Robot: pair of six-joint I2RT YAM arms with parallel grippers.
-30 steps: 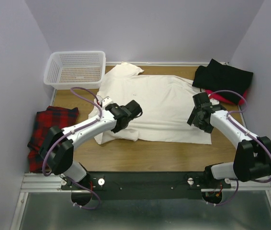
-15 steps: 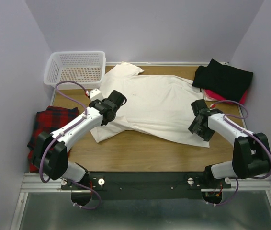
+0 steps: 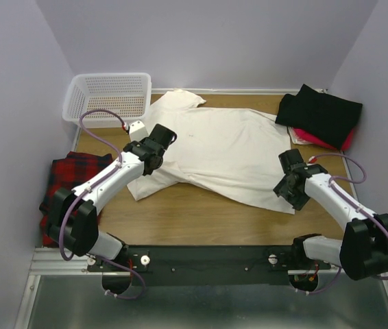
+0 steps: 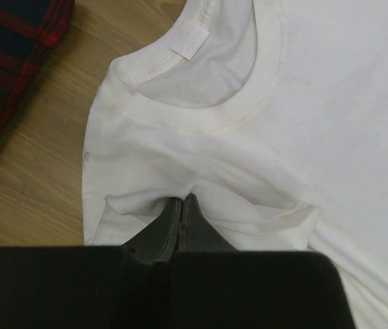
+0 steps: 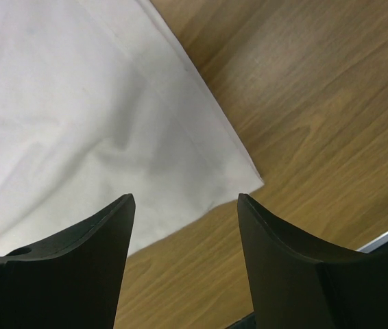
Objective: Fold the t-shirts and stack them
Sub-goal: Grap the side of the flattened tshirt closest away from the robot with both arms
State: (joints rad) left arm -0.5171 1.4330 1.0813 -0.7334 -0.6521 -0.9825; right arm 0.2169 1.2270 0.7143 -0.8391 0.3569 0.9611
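Left gripper (image 4: pixel 181 203) pinched tight on cream t-shirt (image 3: pixel 228 147) fold below collar, shirt spread mid-frame; right gripper (image 5: pixel 185 200) wide apart, holding nothing, over hem corner; black t-shirt (image 3: pixel 321 113) atop red t-shirt (image 3: pixel 348 140), upper right.

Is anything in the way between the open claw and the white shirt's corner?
No, nothing visible. The right gripper hangs open over the corner of the cream-white t-shirt, with only wooden table beside it.

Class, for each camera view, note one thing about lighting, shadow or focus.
Top external: even, soft light, no glare, cream t-shirt sharp. Left wrist: left gripper a featureless black mass; collar in focus. Right wrist: right gripper dark, wood grain slightly blurred.
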